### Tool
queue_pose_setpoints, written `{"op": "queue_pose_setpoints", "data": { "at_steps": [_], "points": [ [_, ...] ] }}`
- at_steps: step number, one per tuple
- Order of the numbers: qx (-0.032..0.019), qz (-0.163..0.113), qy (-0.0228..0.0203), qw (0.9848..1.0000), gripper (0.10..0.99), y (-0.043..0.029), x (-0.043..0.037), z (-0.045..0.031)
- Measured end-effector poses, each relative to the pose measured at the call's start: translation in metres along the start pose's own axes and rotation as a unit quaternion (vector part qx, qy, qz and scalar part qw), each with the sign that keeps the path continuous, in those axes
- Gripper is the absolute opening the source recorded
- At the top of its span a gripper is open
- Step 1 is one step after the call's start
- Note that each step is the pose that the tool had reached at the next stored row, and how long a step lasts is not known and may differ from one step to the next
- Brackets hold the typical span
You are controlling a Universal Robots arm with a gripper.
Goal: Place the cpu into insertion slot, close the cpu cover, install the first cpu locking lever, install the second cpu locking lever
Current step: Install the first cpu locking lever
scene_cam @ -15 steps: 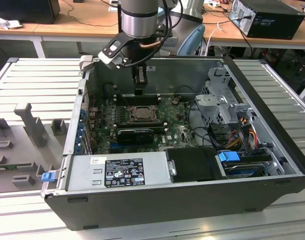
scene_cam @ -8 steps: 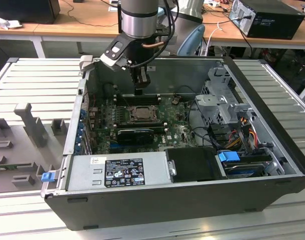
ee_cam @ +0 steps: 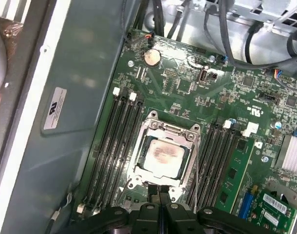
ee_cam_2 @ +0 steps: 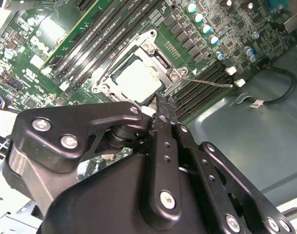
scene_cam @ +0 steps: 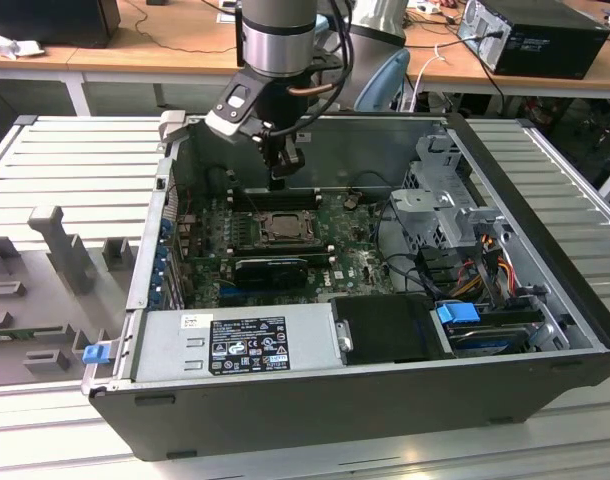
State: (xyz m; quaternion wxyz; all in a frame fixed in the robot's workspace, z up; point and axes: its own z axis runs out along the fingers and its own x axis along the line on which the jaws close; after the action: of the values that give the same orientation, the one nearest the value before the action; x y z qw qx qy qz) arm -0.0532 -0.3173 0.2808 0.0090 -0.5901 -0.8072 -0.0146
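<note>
As the cpu [ee_cam: 163, 157] is sitting in the insertion slot [ee_cam: 139, 170], we are holding the claw [ee_cam: 159, 191] clenched, empty, beside it, probably forming one narrow pushing tip.

Over the socket: open air above the cpu [ee_cam: 161, 157] and the flat-lying cpu cover [ee_cam: 164, 130]. The gripper [scene_cam: 279, 183], fingertips pressed together, hangs at the socket's edge toward the case's back wall [scene_cam: 365, 140].
Flanks: low memory slots [ee_cam: 114, 141] run along two sides of the socket.
Stray wire: a thin lever [ee_cam_2: 209, 82] juts out over the slots, seemingly raised off the board.
Case front: a memory module [scene_cam: 270, 268] stands just beside the socket, with the power supply [scene_cam: 235, 345] beyond it.
Exterior view's right: looping cables [scene_cam: 400, 255] and the drive cage [scene_cam: 440, 190] crowd that side.
</note>
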Motion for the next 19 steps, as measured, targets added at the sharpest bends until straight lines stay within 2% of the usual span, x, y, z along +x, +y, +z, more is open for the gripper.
{"op": "queue_pose_setpoints", "data": {
  "at_steps": [5,10,18,19],
  "points": [
    [0.0008,-0.026,0.0004,0.9997,0.106,0.0,0.0,0.0001],
    [0.0017,-0.054,0.0007,0.9985,0.106,0.0,0.0,0.0001],
    [0.0032,-0.101,0.0013,0.9949,0.106,0.0,0.0,0.0001],
    [0.0034,-0.109,0.0014,0.994,0.106,0.0,0.0,0.0001]
  ]
}}
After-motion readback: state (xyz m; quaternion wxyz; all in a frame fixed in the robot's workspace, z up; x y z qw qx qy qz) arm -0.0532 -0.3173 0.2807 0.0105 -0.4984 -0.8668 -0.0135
